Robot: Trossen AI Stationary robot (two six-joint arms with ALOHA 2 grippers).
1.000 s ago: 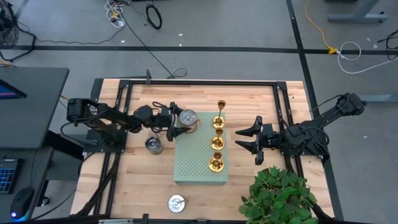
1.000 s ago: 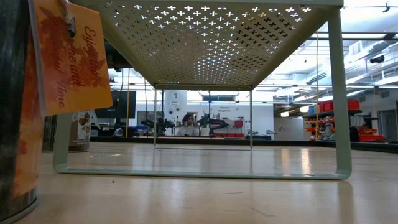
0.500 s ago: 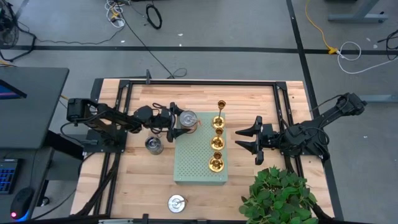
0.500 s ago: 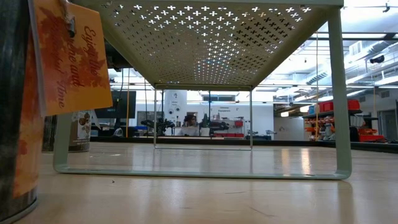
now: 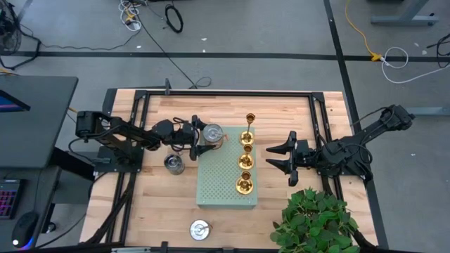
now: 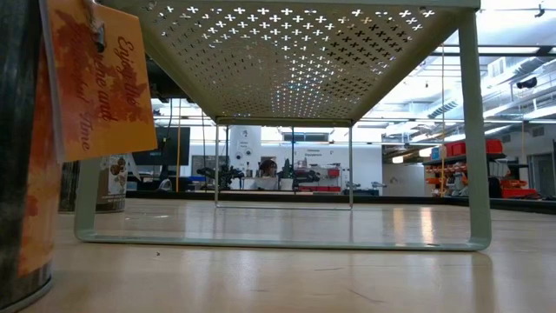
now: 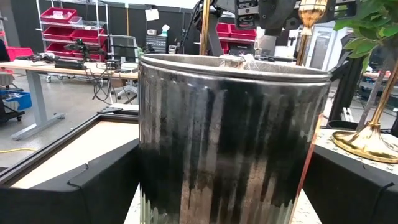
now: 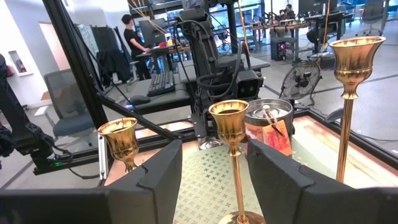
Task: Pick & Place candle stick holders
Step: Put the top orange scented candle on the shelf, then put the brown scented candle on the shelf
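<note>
A pale green perforated board point(image 5: 221, 179) stands on legs mid-table. Three gold holders point(image 5: 245, 151) stand in a row along its right side, the tall slender one point(image 8: 351, 93) farthest. My left gripper point(image 5: 207, 135) is open around a squat silver holder point(image 5: 211, 133) with an orange tag at the board's far left corner. A second silver holder point(image 5: 174, 164) stands on the table left of the board. A third point(image 5: 200, 229) stands near the front edge. My right gripper point(image 5: 271, 157) is open and empty, right of the board, facing the gold holders. My left gripper has the silver holder's round side wall point(image 7: 146, 186) between its two open fingers, one on each side. The fingers come level from the table's left. The holder stands upright over the board's corner; I cannot tell whether its bottom rests on the board.
A green potted plant point(image 5: 316, 221) stands at the table's near right corner, close to my right arm. A black metal frame point(image 5: 211, 93) runs around the table top. In the low view the near silver holder's tag point(image 6: 100, 78) fills the left side.
</note>
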